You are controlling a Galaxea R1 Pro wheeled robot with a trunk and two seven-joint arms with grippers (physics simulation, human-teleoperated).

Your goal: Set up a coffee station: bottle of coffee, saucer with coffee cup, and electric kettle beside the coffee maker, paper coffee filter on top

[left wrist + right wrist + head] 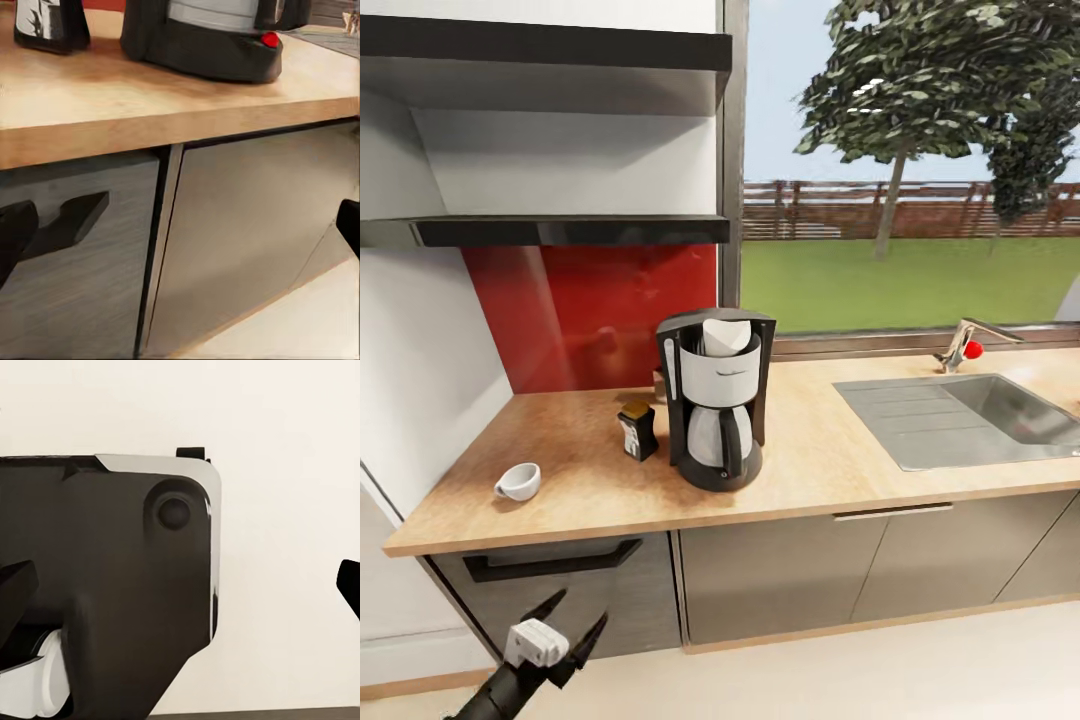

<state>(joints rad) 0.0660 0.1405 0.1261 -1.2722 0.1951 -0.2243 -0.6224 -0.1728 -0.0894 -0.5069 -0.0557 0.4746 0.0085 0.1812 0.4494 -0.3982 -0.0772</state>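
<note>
- Station state, judged from the head view: the coffee maker [715,400] is standing on the kitchen countertop [830,450] with a white paper coffee filter [726,337] sitting in its top; the bottle of coffee [638,429] is already on the counter just beside it on its left; the coffee cup [519,482] is lying alone near the counter's left end, no saucer under it.
- Step in hand, as I am reading it: the filter and bottle look done; I am now turning to the saucer, the cup and the electric kettle.
- My left gripper [573,622] is hanging low in front of the grey cabinet fronts [780,570], below the counter edge; its two dark fingers are spread wide and holding nothing.
- My right gripper [184,589]: both fingertips are showing at opposite edges of the right wrist view, so it is spread wide and empty; it is looking at a dark part of the robot's own body against a pale wall.
- Next move is calling for finding the saucer first, then lifting an arm above counter height; the cup is sitting well apart from the coffee maker.
- The left wrist view is giving me the coffee maker's red switch [270,39] and the drawer handle [64,225] close up; the head view is giving me the kitchen shelf [560,231], sink [970,415] and tap [960,345].
</note>
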